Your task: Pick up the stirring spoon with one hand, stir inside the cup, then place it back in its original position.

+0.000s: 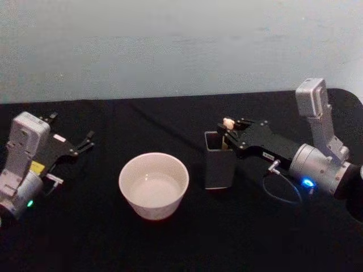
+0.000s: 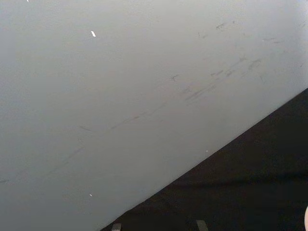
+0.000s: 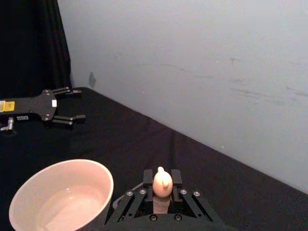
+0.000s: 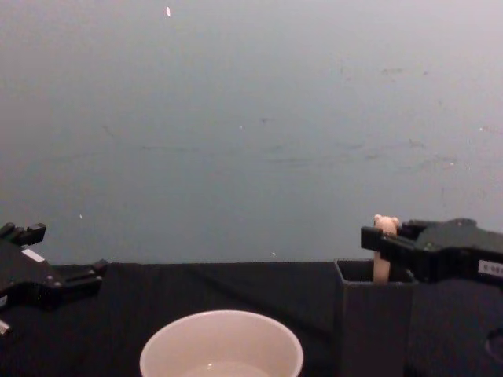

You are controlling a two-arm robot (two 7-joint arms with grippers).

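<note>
Beige stirring spoon [image 1: 228, 131] upright, bear head topmost, between right gripper [image 1: 225, 134] fingers.

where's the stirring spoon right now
The stirring spoon stands upright in the dark grey holder, right of the cup in the head view, with the right tool closed around its handle.

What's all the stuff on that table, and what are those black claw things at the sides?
cup: one, cream-white, middle of the black table, some clear liquid inside.
holder: one, dark grey, square, just right of the cup.
stirring spoon: one, beige bear-head handle, standing in the holder.
wall: pale grey, behind the table.
left gripper: black, open, parked at the table's left.
right gripper: black, shut on the spoon's handle above the holder.
</note>
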